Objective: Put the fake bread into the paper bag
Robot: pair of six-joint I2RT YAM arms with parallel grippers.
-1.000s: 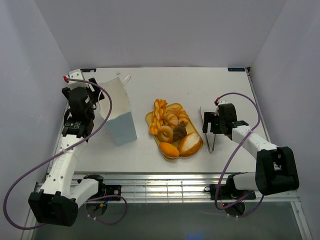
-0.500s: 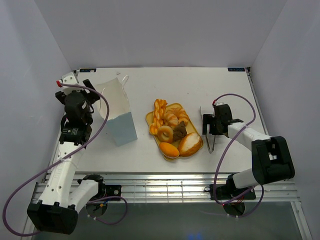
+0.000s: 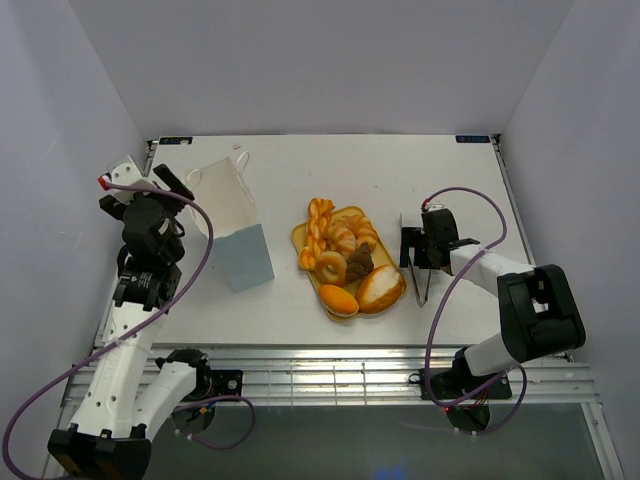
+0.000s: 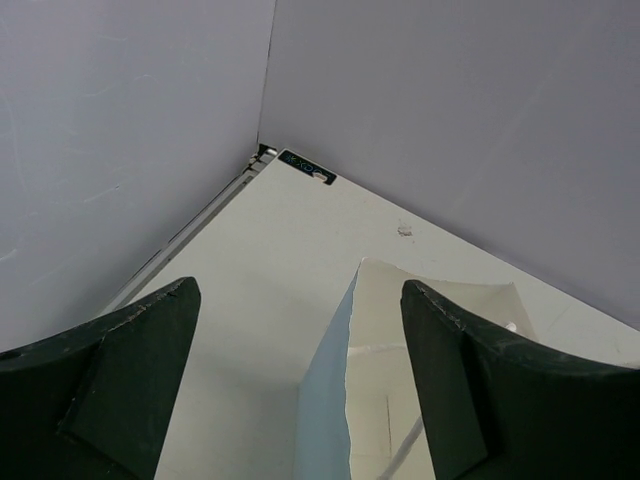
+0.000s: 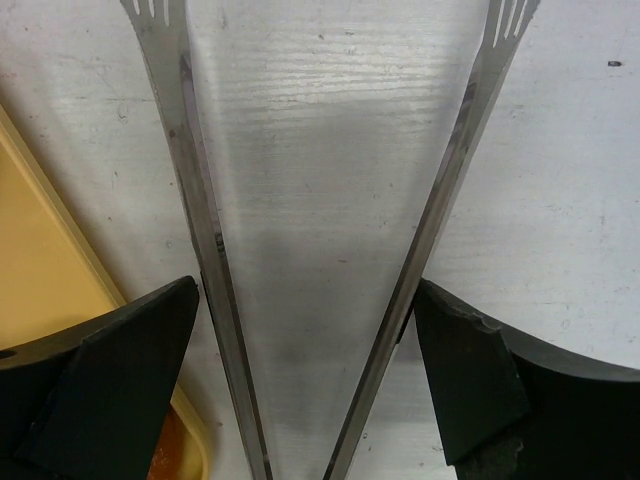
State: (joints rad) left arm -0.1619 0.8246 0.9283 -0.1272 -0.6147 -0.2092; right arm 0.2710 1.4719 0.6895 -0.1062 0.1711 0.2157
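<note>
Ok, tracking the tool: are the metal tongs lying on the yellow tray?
No, the tongs lie on the bare table beside the yellow tray, straddled by the right gripper.

right end effector (image 5: 305,295): fingers spread wide, straddling metal tongs (image 5: 207,250) | tongs: flat on white counter (image 5: 310,120), forked tips far, arms converging near | yellow tray (image 5: 50,250): edge at left

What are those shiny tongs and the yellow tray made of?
The tongs look like brushed steel: grey and shiny, with fine streaks. The tray seems to be plastic, going by its smooth, even yellow surface, though that is less sure.
</note>
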